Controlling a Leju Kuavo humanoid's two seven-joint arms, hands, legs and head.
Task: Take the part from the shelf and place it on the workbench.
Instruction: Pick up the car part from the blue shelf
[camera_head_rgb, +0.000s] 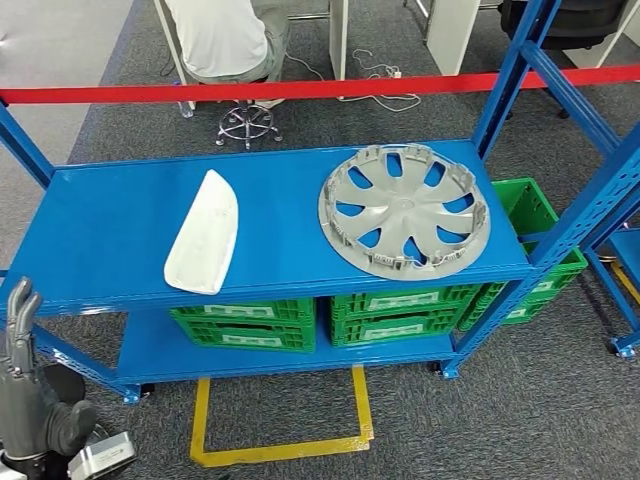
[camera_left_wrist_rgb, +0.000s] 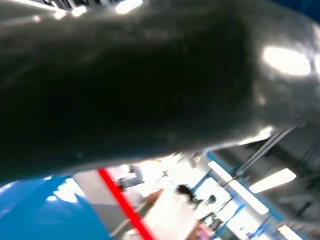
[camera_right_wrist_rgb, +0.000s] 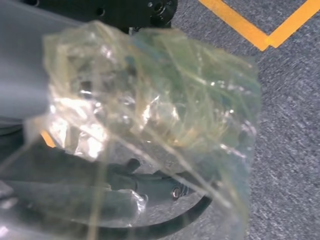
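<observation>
Our left hand (camera_head_rgb: 30, 400) is held up at our left side, in front of the shelf (camera_head_rgb: 98, 230), with its fingers (camera_head_rgb: 19, 310) pointing up, spread a little, and nothing in them. Of our right hand (camera_right_wrist_rgb: 22, 75) we see a grey cover at the edge of the right wrist view, with crinkled clear film (camera_right_wrist_rgb: 158, 110) across it; whether its fingers are apart or closed we cannot tell.

On the blue top deck lie two parts. A white cover (camera_head_rgb: 204, 232), long and curved, lies toward the left of the deck, its near end close to the front edge. A silver hubcap (camera_head_rgb: 404, 208) lies flat toward the right, well apart from the cover, its rim close to the front edge and to the right upright.

Green crates (camera_head_rgb: 245, 325) stand on the lower deck, and another crate (camera_head_rgb: 528, 205) sits beyond the right end of the shelf. Yellow tape (camera_head_rgb: 279, 450) marks the grey carpet in front. Behind the shelf runs a red barrier band (camera_head_rgb: 302, 90), and past it a person (camera_head_rgb: 223, 35) sits on a chair.
</observation>
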